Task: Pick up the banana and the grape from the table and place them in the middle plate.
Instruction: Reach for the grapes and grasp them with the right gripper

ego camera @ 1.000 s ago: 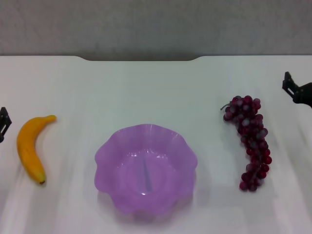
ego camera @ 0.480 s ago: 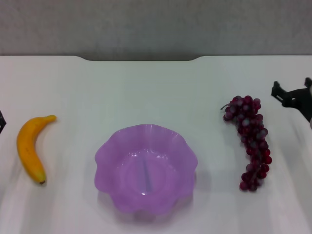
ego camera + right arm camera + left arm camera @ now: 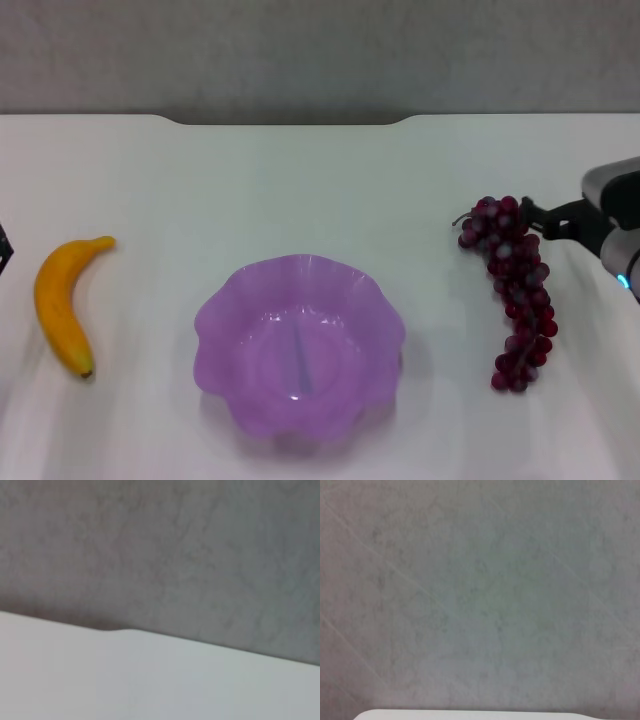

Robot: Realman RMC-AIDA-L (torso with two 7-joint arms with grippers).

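I see the white desk (image 3: 300, 180) carrying the translucent purple, wavy-rimmed middle plate (image 3: 299, 345). Right of the plate lies the grape (image 3: 512, 290), a long dark-red bunch. Left of it lies the curved yellow banana (image 3: 60, 302). My right claw (image 3: 540, 217) hovers beside the bunch's top; I cannot tell its spread.

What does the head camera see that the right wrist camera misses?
Only the head view shows the banana on the left, the purple plate in the middle, empty, and the grapes on the right. It also shows the right gripper close beside the top of the grapes, and a sliver of the left gripper at the left edge. The right wrist view shows nothing that the head view lacks. Both share the white table and the grey wall behind it.
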